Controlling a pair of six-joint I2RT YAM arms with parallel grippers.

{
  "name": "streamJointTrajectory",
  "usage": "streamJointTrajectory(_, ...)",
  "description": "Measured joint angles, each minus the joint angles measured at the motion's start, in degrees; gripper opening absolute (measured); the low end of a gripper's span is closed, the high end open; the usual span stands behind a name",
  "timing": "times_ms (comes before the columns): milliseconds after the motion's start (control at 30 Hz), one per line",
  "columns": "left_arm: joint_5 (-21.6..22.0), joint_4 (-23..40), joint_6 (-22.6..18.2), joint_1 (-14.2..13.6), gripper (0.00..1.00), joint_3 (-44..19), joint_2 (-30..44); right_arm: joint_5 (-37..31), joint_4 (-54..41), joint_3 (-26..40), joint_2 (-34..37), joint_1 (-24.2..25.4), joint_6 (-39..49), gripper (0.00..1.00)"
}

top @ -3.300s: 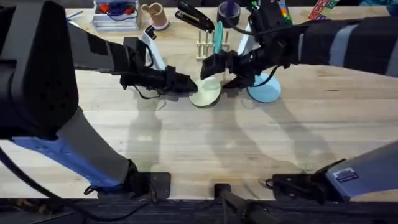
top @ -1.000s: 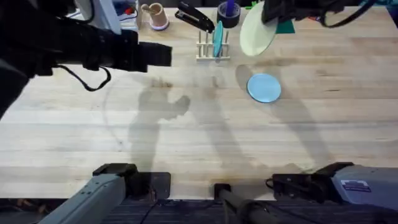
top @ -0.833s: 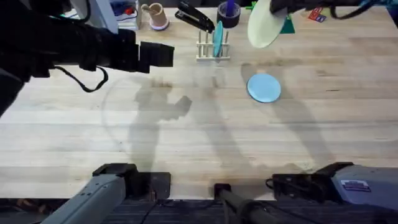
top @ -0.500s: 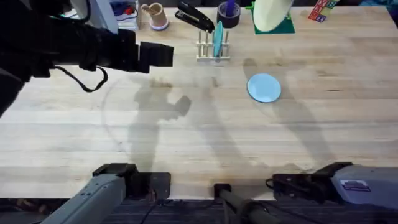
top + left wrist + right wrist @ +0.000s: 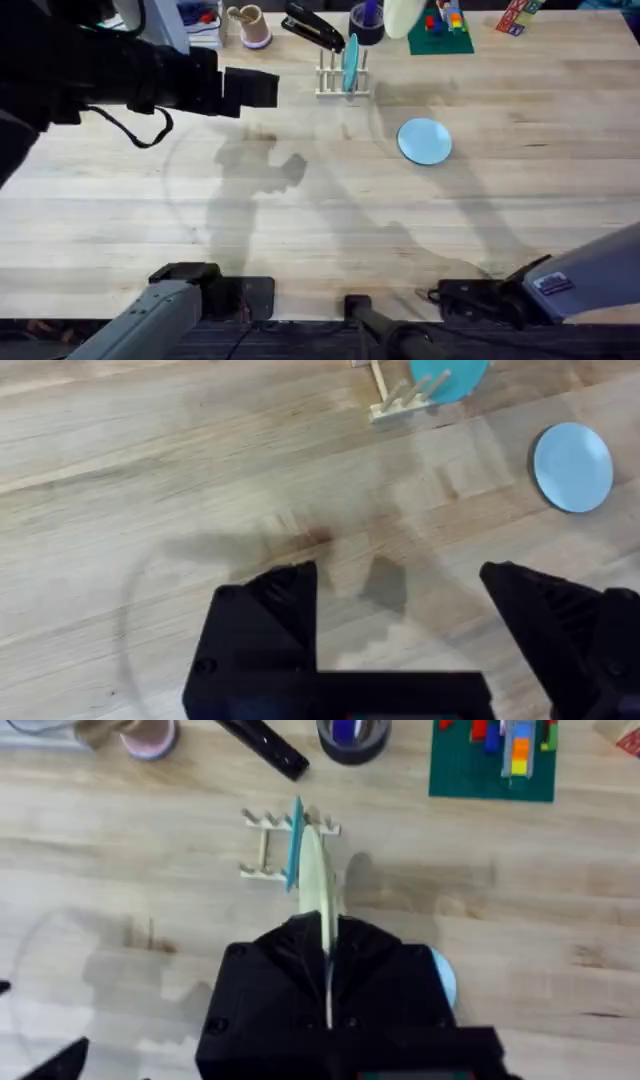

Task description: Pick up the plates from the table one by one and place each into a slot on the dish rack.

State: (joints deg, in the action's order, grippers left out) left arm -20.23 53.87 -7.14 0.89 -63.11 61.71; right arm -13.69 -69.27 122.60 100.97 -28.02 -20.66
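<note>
The cream-yellow plate [image 5: 399,15] hangs high over the table's back edge. In the right wrist view it stands edge-on [image 5: 318,885], with my right gripper [image 5: 325,935] shut on it, above the dish rack [image 5: 288,846]. The small wooden dish rack [image 5: 342,78] holds a teal plate [image 5: 351,62] upright in a slot. A light blue plate [image 5: 425,140] lies flat on the table [image 5: 320,230], right of the rack. My left gripper [image 5: 250,88] hovers left of the rack, open and empty [image 5: 400,590]. Its wrist view takes in the rack [image 5: 400,402] and the blue plate [image 5: 572,466].
Along the back edge stand a black stapler [image 5: 314,28], a dark tape roll [image 5: 366,20], a green baseplate with bricks [image 5: 441,28], a tan cup [image 5: 248,25] and a clear tray [image 5: 180,14]. The left arm [image 5: 90,70] looms large over the left side.
My right gripper took the cream plate from the left gripper, carried it up toward the back, then left toward the rack. The left arm drew back left and has since held still.
</note>
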Motion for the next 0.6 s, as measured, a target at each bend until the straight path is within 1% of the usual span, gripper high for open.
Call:
streamJointTrajectory(133,0.09,0.0,0.0,0.0,0.995,0.0,0.0,-2.09,-0.4,4.35,3.13,-1.5,-0.77,0.03)
streamJointTrajectory(233,0.15,0.0,0.0,0.0,0.995,0.0,0.0,-3.83,-0.42,6.3,4.65,-3.16,-1.19,0.03)
streamJointTrajectory(367,0.15,0.0,-0.02,0.0,0.995,0.0,0.0,-5.45,-0.71,6.89,5.57,-4.72,-2.2,0.03)
streamJointTrajectory(600,0.15,0.0,0.0,0.0,0.995,0.0,0.0,-8.64,-1.6,6.91,5.72,-4.71,-4.51,0.03)
